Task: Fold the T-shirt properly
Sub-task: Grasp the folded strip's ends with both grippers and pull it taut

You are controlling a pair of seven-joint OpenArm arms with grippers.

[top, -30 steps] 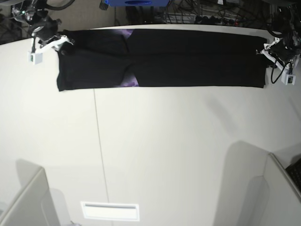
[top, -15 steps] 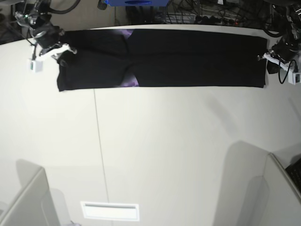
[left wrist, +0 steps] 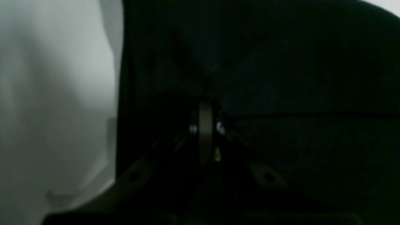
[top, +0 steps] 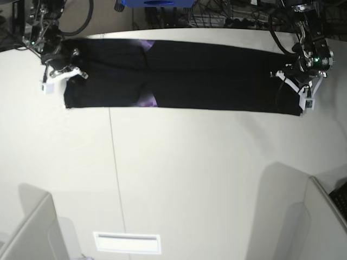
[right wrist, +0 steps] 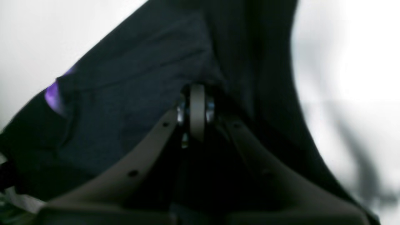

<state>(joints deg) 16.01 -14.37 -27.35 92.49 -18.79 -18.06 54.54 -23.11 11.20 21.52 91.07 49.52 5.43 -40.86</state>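
**A:** So where's the shirt at? I see the large black short-sleeved cloth T-shirt stretched into a long narrow band along the far edge of the pale counter, running nearly from the far left corner to the far right corner. Looks like it's already folded lengthwise, with a sliver of purple print peeking out of the fold.

**B:** Yep. Both ends are pinched. The right pincer has its jaws closed together with black cloth bunched around the tips, and in the base view it sits at the band's end by the far left corner. The left pincer is the same deal, jaws together on dark fabric at the other end. That wrist view is really dim though, so I can't tell how many layers it's got.

**A:** How do you reckon it handles?

**B:** Light, floppy, zero stiffness. Whatever isn't held will sag and drag on the counter. It isn't slippery and nothing can break, but the stacked layers can slide against each other and open the fold back up.

**A:** So grab at the ends?

**B:** I'd say so, right at the short edges, deep enough to catch every layer. With only a thin bite, the bottom layer probably stays behind. Keeping the band a bit taut between the two arms should stop the middle from wrinkling.
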